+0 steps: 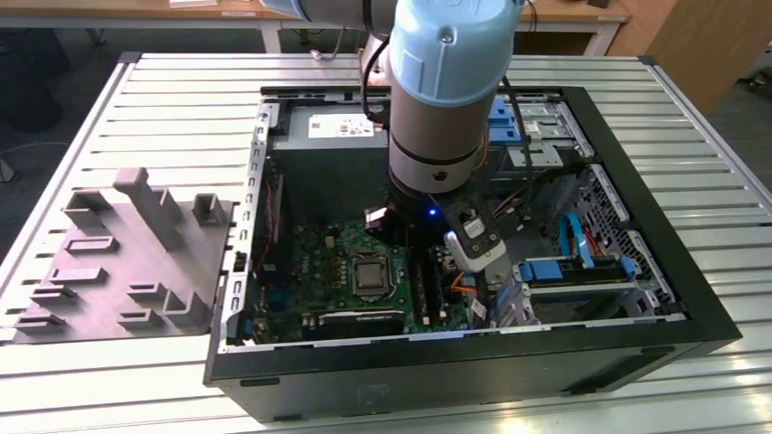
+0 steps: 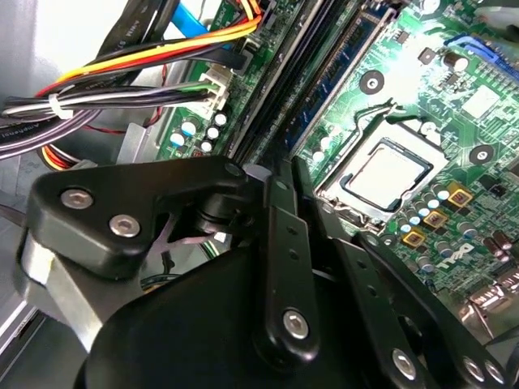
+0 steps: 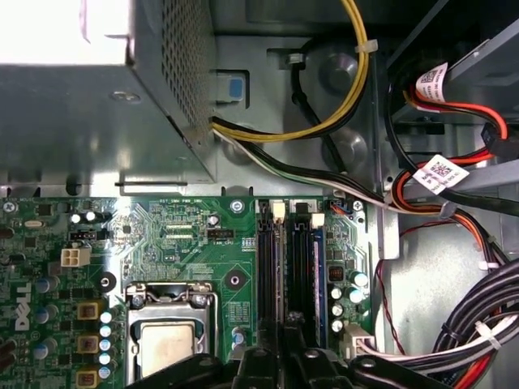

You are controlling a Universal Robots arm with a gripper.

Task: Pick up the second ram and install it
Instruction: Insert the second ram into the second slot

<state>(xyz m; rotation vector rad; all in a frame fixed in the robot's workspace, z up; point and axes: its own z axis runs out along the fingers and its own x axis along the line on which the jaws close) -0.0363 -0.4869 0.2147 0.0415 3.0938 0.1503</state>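
While the arm reaches down into the open computer case (image 1: 693,312) on the slatted bench (image 1: 181,99), the claw (image 3: 284,361) stands right over the row of black memory slots (image 3: 268,267) on the green motherboard (image 3: 186,243), beside the silver processor socket (image 3: 166,340). In both wrist views its fingers are drawn narrow, almost together, and I can make out nothing gripped between them; whether their tips touch a slot is hidden by the claw's own body.

A thin board with a blue-green edge (image 3: 319,259) stands upright in the row on the side away from the processor socket, next to a line of small round capacitors (image 3: 336,304). I take this to be the second ram, already standing in its slot rather than lying outside the case, though I cannot tell whether it is a different stick. The white latches (image 3: 305,212) at the far end of the slots look upright, but whether they have caught is too small to judge.

By my reading the work is at the seating step: the pick-up looks done and the stick is in place. Seating calls for an even, straight downward push along the board's top edge, kept clear of the cable bundle (image 3: 478,324) near the slots.
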